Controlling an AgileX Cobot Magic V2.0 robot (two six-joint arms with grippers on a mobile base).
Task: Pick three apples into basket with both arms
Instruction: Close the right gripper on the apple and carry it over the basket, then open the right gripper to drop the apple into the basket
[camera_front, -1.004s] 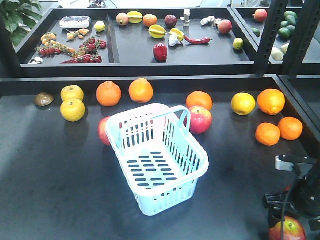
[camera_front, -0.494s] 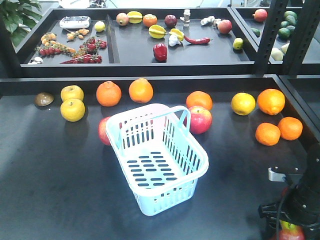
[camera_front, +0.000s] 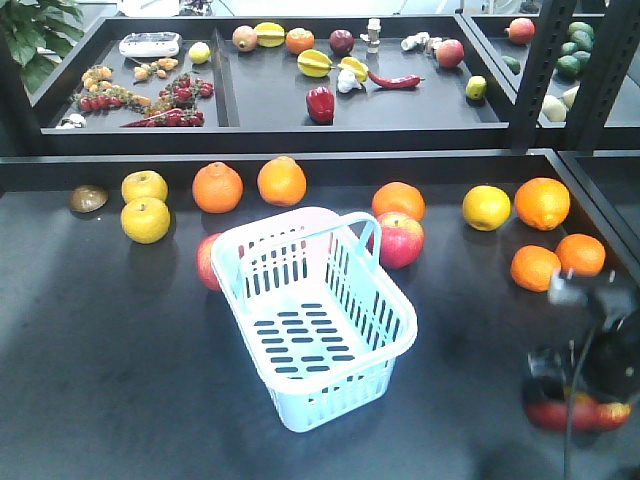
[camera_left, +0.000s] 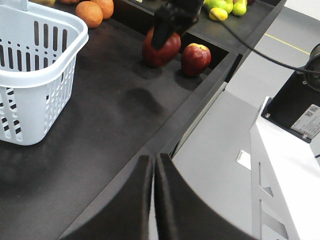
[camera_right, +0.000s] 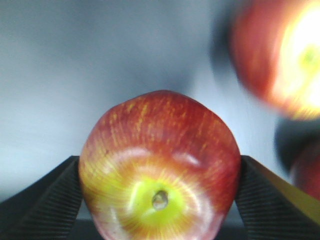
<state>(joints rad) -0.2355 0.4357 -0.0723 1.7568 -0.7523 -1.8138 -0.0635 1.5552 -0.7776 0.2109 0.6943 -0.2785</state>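
A smooth, round apple (camera_right: 160, 150), streaked dark red with a yellow-green hollow round its stalk, is clamped between the ribbed black fingers (camera_right: 40, 205) of the right tool (camera_right: 159, 200). It is at the lower right of the front view, well apart from the basket (camera_front: 395, 320). A second apple (camera_left: 196, 57) lies just beside it. The basket is pale blue slotted plastic, rectangular, with one hoop handle, and stands mid-bench (camera_front: 100, 350). Six dimpled oranges (camera_front: 218, 187) lie beyond it. The left tool (camera_left: 154, 195) has its fingers pressed together, holding nothing.
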